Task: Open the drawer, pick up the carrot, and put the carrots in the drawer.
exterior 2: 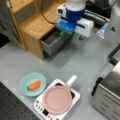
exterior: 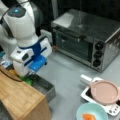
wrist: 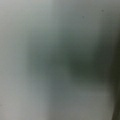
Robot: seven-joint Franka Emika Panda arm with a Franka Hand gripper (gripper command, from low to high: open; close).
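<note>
The dark-grey drawer (exterior: 47, 88) (exterior 2: 50, 44) stands pulled out of the wooden-topped cabinet (exterior: 17, 97) (exterior 2: 37, 25) in both front views. My gripper (exterior: 27, 76) (exterior 2: 63, 33) hangs low over the drawer's outer end, away from the cabinet, its fingers hidden by the white and blue hand. A green thing (exterior: 28, 80) (exterior 2: 63, 34) shows right under the hand. The carrot (exterior: 89, 116) (exterior 2: 34, 85), a small orange chunk, lies in the light-blue bowl (exterior: 97, 108) (exterior 2: 25, 81), far from the gripper. The wrist view gives only a grey blur.
A silver toaster oven (exterior: 85, 37) (exterior 2: 107, 95) stands on the grey table. A pink pan (exterior: 103, 91) (exterior 2: 57, 100) sits on a white cooker (exterior: 113, 109) (exterior 2: 40, 107) beside the bowl. Bare grey tabletop (exterior: 65, 72) (exterior 2: 75, 60) lies between drawer and bowl.
</note>
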